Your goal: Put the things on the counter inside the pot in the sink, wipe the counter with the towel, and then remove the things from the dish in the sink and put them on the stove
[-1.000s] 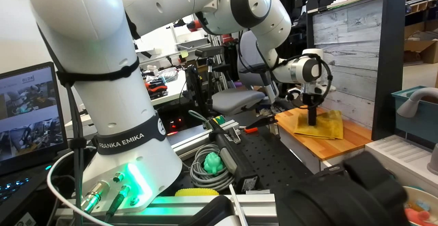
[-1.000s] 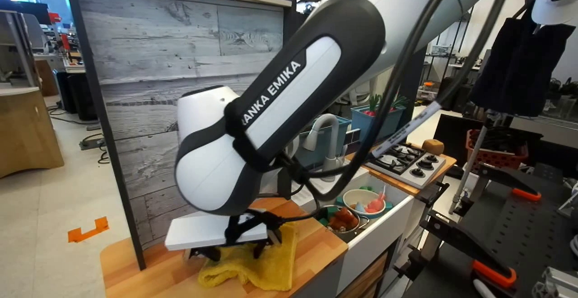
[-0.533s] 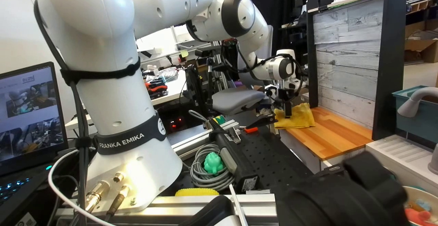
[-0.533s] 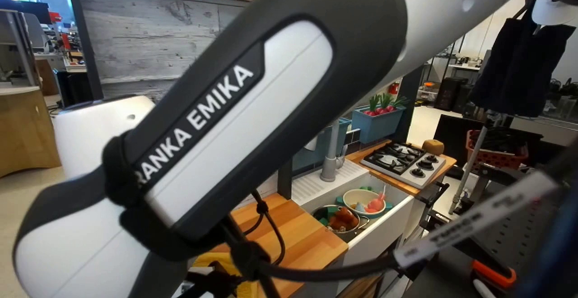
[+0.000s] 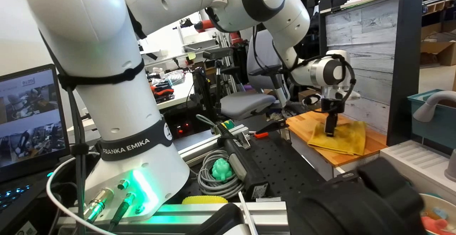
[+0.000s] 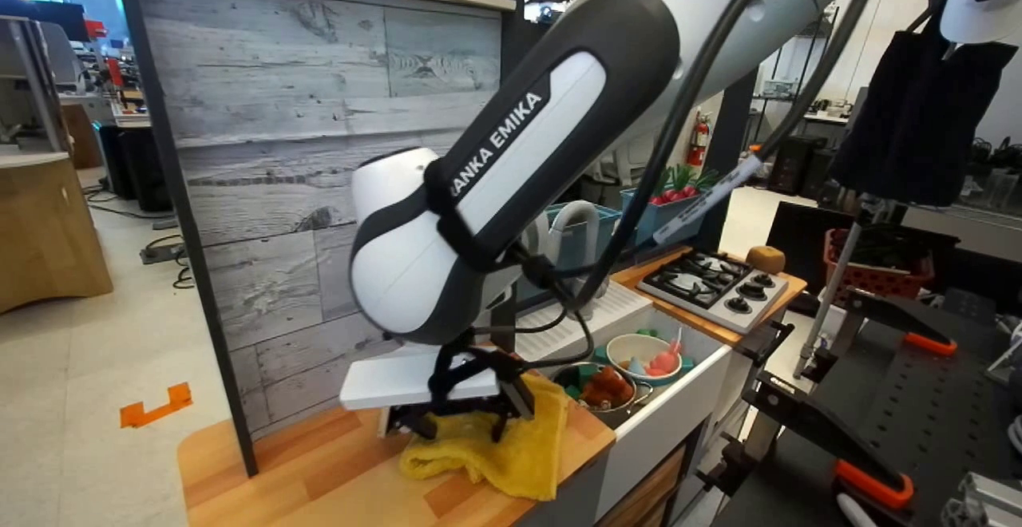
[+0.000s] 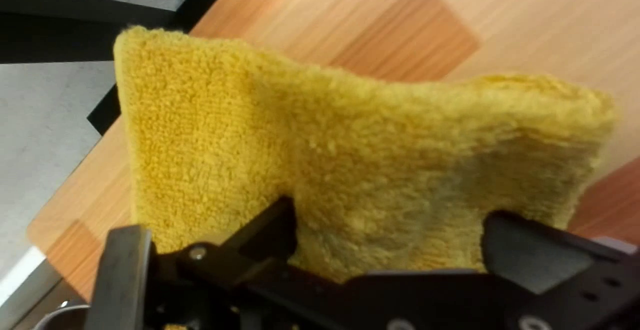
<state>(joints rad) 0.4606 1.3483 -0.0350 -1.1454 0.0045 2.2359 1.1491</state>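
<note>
The yellow towel [image 7: 210, 120] lies folded on the wooden counter [image 6: 303, 479], with wood visible on several sides. My gripper [image 7: 390, 215] presses down on it with fingers spread wide, dimpling the cloth; the fabric between them is not pinched. Both exterior views show the gripper [image 5: 330, 133] low over the towel [image 6: 527, 455]. In the sink [image 6: 687, 415] stands a metal pot [image 6: 611, 417] holding a brown item and green ones. Beside it sits a cream dish [image 6: 623, 343] with a pink item [image 6: 663, 363] inside. The stove [image 6: 715, 287] lies beyond the sink.
A grey plank panel [image 6: 319, 192] borders the counter's back. The faucet [image 5: 433, 103] and a ribbed drain ledge [image 5: 409, 149] flank the sink. A rounded tan block [image 6: 765, 259] sits at the stove's far corner. Black equipment [image 5: 356, 196] fills the near foreground.
Gripper and towel slid together away from the sink, to the counter's far end, then back toward the sink, past where they were a second ago. The fingers have stayed spread.
</note>
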